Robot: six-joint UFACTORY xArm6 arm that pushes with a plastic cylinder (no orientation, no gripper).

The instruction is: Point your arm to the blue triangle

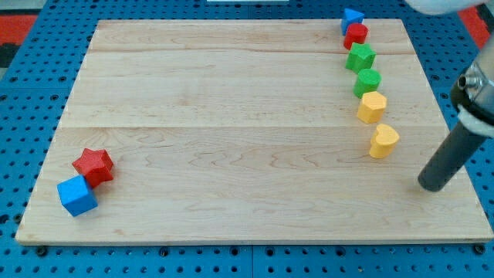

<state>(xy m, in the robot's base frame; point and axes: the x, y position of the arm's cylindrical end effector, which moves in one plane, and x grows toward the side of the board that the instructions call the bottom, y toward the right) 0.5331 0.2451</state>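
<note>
We see my tip point(431, 185), the lower end of the straight dark rod, resting on the pale wooden board point(247, 131) near its right edge, toward the view's bottom right. There is no gripper on this arm, so nothing opens, closes or holds anything.

The small blue triangle block point(352, 17) sits at the view's top right corner of the board, well apart from my tip. It heads a column of blocks running down the right side: a round red block point(356, 34) touching it just below, then a green star-like block point(360, 56), a green rounded block point(367, 81), a yellow hexagonal block point(371, 106) and a yellow heart-shaped block point(383, 140). My tip lies to the right of and below the yellow heart, near it but not touching.

At the view's bottom left, a red star block point(94, 165) touches a blue cube point(76, 195). A blue perforated table point(15, 116) surrounds the board.
</note>
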